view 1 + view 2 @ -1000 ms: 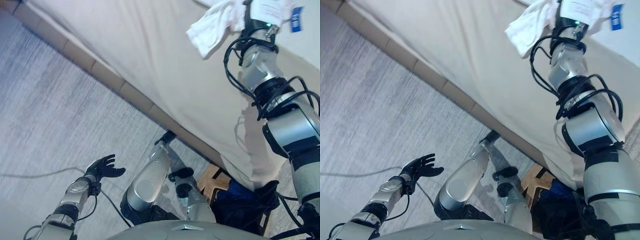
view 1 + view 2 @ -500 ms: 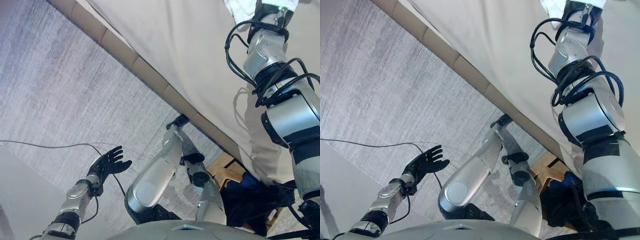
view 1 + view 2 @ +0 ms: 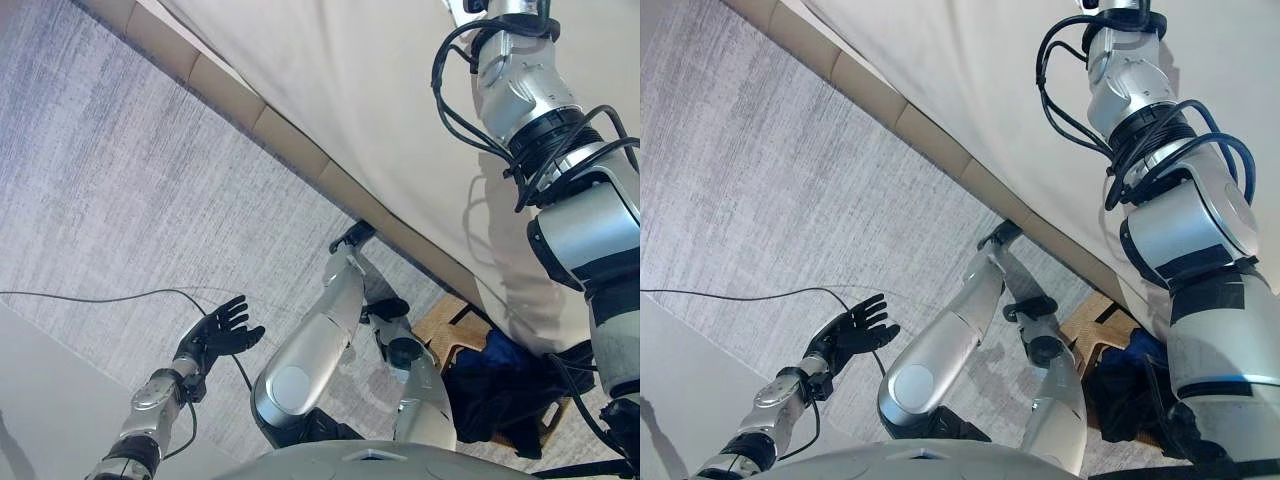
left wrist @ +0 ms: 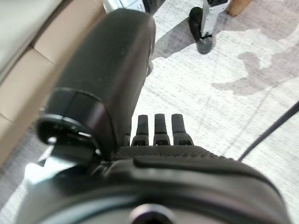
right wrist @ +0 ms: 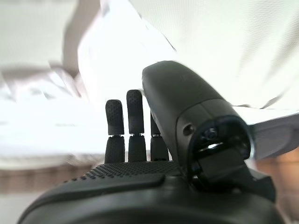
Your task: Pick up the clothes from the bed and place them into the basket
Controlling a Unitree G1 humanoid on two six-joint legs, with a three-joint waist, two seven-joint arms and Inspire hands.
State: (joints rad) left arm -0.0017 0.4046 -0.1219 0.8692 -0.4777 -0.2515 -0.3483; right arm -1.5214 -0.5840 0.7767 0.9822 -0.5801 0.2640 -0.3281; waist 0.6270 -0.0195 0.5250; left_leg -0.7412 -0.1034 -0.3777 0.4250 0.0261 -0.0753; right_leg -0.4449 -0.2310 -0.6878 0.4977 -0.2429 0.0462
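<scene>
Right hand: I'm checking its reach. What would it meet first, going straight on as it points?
Probably the white clothes lying on the bed; the right hand points at them with straight fingers, though depth is unclear.

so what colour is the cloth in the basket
Dark blue cloth, best seen in the left eye view.
</scene>
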